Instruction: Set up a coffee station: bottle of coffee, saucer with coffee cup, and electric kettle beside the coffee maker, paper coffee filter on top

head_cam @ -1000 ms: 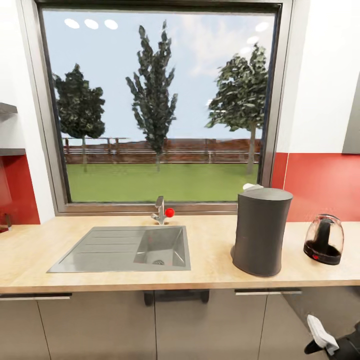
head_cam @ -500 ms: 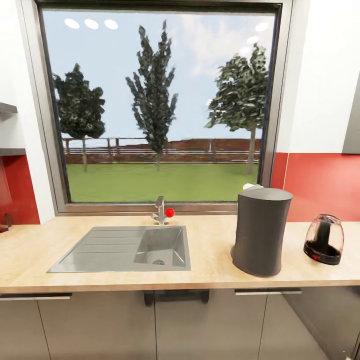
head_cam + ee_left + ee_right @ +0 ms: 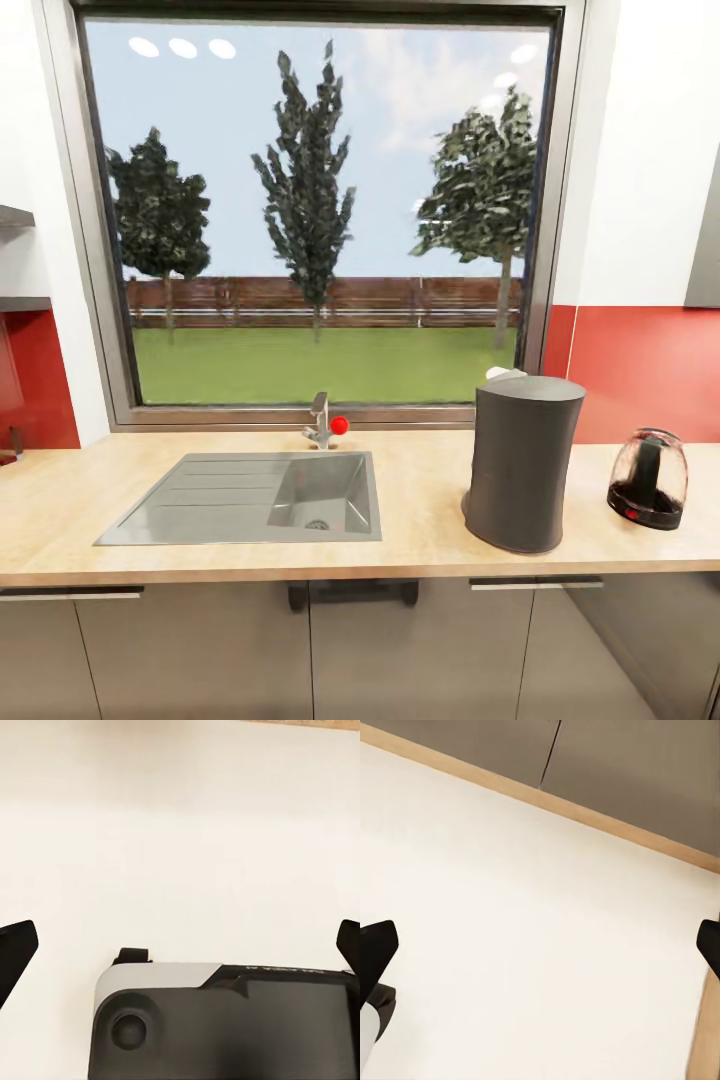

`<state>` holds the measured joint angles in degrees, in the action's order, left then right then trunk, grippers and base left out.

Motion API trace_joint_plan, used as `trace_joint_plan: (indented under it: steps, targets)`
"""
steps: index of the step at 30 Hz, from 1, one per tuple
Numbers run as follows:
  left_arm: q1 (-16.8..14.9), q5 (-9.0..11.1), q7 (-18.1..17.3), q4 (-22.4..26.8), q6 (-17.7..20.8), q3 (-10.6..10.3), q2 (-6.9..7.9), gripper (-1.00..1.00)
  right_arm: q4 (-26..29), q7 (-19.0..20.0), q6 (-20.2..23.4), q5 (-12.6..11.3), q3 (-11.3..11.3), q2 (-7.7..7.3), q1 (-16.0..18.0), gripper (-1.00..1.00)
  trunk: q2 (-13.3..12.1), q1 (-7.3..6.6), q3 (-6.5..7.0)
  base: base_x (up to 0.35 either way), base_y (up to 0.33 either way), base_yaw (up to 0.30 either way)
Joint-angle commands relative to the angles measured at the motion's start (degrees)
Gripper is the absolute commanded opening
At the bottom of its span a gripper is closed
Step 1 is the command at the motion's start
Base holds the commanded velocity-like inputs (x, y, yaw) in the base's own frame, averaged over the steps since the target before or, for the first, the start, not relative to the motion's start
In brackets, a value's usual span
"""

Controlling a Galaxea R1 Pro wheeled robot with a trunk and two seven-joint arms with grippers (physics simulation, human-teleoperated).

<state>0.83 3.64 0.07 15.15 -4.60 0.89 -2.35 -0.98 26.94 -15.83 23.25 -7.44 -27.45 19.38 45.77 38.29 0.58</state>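
Note:
The coffee maker (image 3: pixel 524 462), a tall dark grey cylinder, stands on the kitchen countertop (image 3: pixel 420 540) right of the sink. A small white thing (image 3: pixel 500 373) peeks out behind its top rim; I cannot tell what it is. The electric kettle (image 3: pixel 648 479), clear with a black base, sits a short gap to the coffee maker's right. Two kitchen shelf boards (image 3: pixel 14 215) show edge-on at the far left. My left gripper (image 3: pixel 180 945) is open over pale floor, its fingertips (image 3: pixel 15 949) far apart. My right gripper (image 3: pixel 540 945) is open too, over pale floor near the cabinet plinth.
A steel sink (image 3: pixel 250 497) with a drainer is set into the worktop, with a tap (image 3: pixel 320 420) and red knob behind it under a large window. Grey cabinet fronts (image 3: pixel 200 650) run below. A red splashback (image 3: pixel 640 370) backs the right stretch. The robot's dark base (image 3: pixel 225 1027) lies under the left gripper.
My right arm, which showed at the head view's lower right corner a second ago with a pale piece at its gripper, has dropped below the picture's edge. The counter's things have not moved.

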Motion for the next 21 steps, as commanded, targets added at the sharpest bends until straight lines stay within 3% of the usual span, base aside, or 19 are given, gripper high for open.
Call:
trace_joint_plan:
  steps: [1, 10, 21]
  targets:
    - [0.05, 0.39, 0.01, 0.12, -0.06, 0.07, -0.02, 1.0, -0.29, -0.03, -0.46, 0.5, -0.46, 0.0, 0.04, 1.0, 0.01, 0.01, 0.01, 0.0, 0.0, 0.0]
    - [0.05, 0.4, 0.02, 0.21, -0.06, 0.07, -0.02, 1.0, -0.51, -0.24, -0.69, 0.48, -0.39, 0.1, 0.04, 1.0, 0.01, 0.01, 0.01, 0.0, 0.0, 0.0]
    - [0.05, 0.4, 0.06, 0.18, -0.06, 0.07, -0.02, 1.0, -0.51, -0.65, -0.76, 0.48, -0.47, 0.84, 0.04, 1.0, 0.01, 0.01, 0.01, 0.0, 0.0, 0.235]
